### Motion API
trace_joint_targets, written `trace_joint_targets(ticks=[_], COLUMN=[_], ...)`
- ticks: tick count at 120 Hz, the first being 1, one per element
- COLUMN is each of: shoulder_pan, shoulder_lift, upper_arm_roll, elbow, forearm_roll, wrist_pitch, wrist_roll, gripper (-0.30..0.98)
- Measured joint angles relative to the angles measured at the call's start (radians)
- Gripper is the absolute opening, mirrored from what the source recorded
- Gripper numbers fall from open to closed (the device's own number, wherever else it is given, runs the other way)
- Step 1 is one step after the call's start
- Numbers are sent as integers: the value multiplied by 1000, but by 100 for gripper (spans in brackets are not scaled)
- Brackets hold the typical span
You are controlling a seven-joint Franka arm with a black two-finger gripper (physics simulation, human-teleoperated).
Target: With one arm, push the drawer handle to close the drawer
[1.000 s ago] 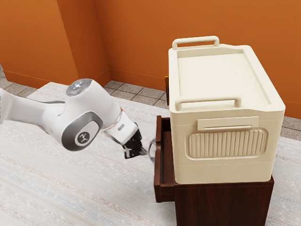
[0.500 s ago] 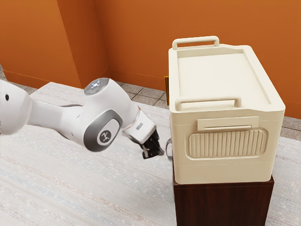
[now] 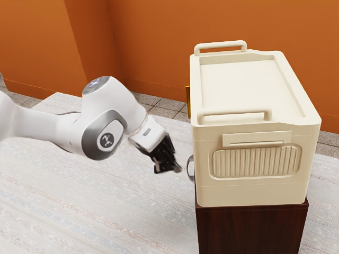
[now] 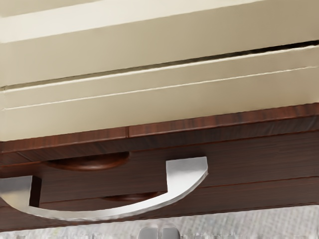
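My black gripper (image 3: 179,169) is at the exterior view's left of the cabinet (image 3: 249,227), a small gap away from the silver curved handle (image 3: 190,168). In the wrist view the tips of my gripper (image 4: 159,233) stand together, shut with nothing between them, beside the handle (image 4: 114,211). The dark wooden drawer front (image 4: 249,157) sits flush under the cabinet's top edge, and no open drawer box sticks out in the exterior view. The drawer is closed.
A large cream container (image 3: 249,159) with two top handles stands on the cabinet. Pale streaked floor (image 3: 95,211) surrounds the cabinet, and an orange wall (image 3: 153,47) rises behind.
The drawer has slid in under the cream container, its handle moving toward the exterior view's right. My gripper first went that way too, then drew back slightly from the handle.
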Motion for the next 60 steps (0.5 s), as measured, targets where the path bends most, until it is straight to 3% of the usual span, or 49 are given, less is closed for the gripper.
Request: trace_joint_targets(ticks=[5,10,18,35,46,60], shoulder_pan=[20,37,57,117,155,164], shoulder_lift=[-29,-84,-178,-361,-441,-464], upper_arm_roll=[-1,-4,-6,-20,-40,-31], elbow=[-6,-7,-9,-7,19,98], forearm_roll=[20,90,195,351,416,453], wrist_pitch=[-33,-84,-177,-375,-505,-665], wrist_roll=[-6,-26,-63,-142,-202,-282], gripper=[-10,-8,6,35,46,54])
